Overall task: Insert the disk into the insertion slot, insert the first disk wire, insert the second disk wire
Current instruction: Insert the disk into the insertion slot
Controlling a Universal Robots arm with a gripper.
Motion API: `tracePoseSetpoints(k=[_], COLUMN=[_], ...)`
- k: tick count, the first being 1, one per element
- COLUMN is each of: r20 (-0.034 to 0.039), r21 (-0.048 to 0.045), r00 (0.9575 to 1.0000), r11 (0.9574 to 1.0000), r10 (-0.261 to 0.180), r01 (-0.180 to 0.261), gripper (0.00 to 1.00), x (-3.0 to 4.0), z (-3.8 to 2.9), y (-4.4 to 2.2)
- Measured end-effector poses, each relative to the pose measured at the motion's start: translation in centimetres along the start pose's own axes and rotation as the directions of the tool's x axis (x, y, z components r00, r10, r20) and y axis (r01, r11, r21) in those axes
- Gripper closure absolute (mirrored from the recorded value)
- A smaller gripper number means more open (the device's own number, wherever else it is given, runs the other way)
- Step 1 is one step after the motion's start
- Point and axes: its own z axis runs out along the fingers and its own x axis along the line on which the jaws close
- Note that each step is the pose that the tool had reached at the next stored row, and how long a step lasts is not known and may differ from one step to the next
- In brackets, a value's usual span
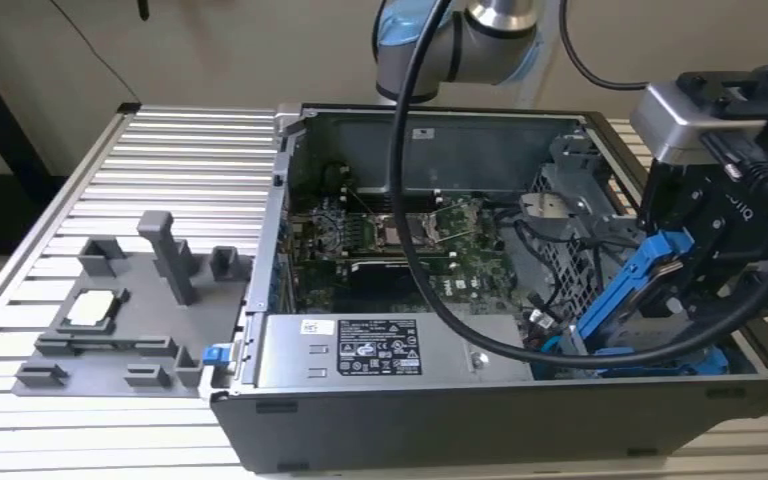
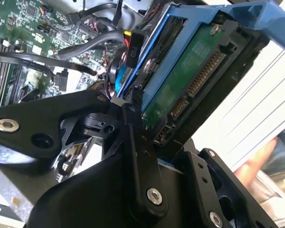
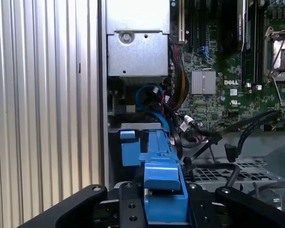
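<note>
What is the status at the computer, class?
Status: gripper shut on disk. Tilted above slot, not seated. Loose cables beside slot.

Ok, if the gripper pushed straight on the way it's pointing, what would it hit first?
Probably the insertion slot: the gripper holds the disk tilted, its lower end aimed at the bay's blue fittings. Depth is unclear.
</note>
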Motion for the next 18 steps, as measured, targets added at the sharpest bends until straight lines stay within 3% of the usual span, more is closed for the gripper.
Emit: tracePoseSetpoints(k=[8,17,18], r20=[0.0017,0.0032,0.0030], r21=[0.0046,0.0057,0.0057], r00=[1.0000,1.0000,1.0000], r11=[1.0000,1.0000,1.0000], r10=[0.000,0.000,0.000], r01=[0.000,0.000,0.000], gripper=[0.67,0.66,0.59], x=[0.05,0.05,0.05], z=[1.36,1.44,1.43], y=[0.00,-0.03,-0.02])
